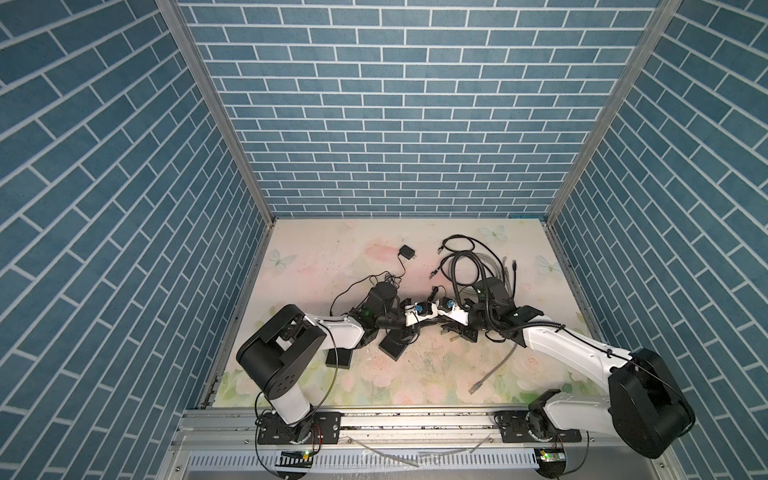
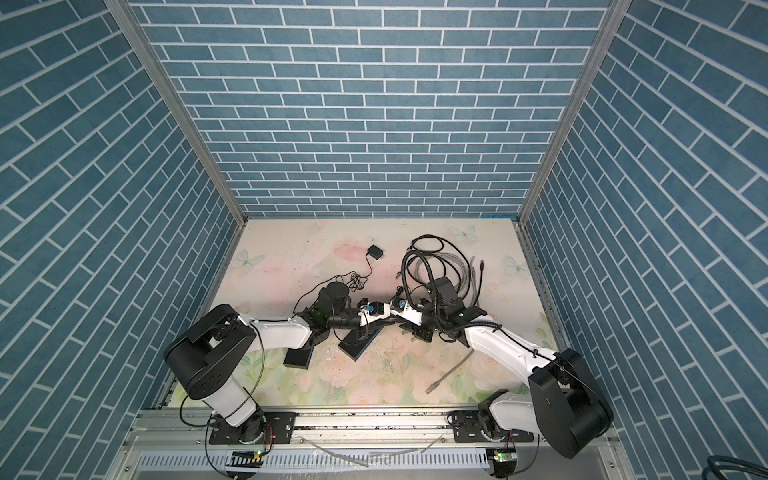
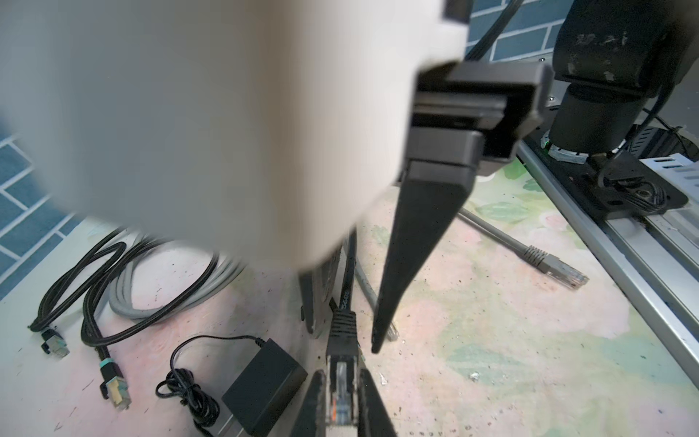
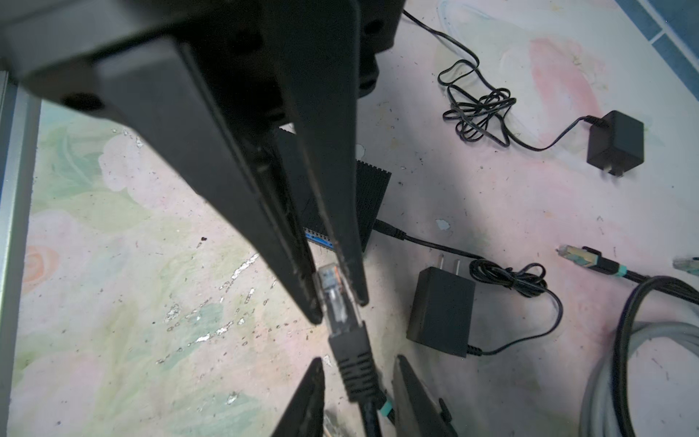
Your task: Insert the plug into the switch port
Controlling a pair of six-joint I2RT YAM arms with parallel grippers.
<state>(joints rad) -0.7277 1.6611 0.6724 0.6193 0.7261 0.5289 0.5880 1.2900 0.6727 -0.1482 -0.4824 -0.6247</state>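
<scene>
Two grippers meet nose to nose above the middle of the desk (image 4: 151,265), with one plug between them.

Just left of the plug, a little toward the front edge, lies the switch (image 4: 372,193). It is a flat black box with a blue strip on its port face. My left gripper (image 4: 338,308) hides most of that face in the right wrist view.

The left gripper's jaws are clamped on the plug (image 4: 333,289), pinching its clear head by the two flat sides. As far as I can judge, the plug is held off the desk. Its contact end points toward the switch.

To the right, my right gripper (image 4: 359,358) has its jaws apart. One finger stands on either side of the black ribbed boot (image 4: 353,363), and I see neither touching it. The cable (image 4: 370,416) runs on from the boot. Spare cables (image 1: 469,266) lie coiled toward the rear right corner.

I judge the plug light, hard and smooth, so it may twist in a pinch. The cable looks stiff enough to tug it off line. The thin latch tab is probably fragile, and I cannot tell which face carries it. The best hold, I think, is on the flat sides well behind the contacts, or on the grippier boot. Either leaves the nose free.
</scene>
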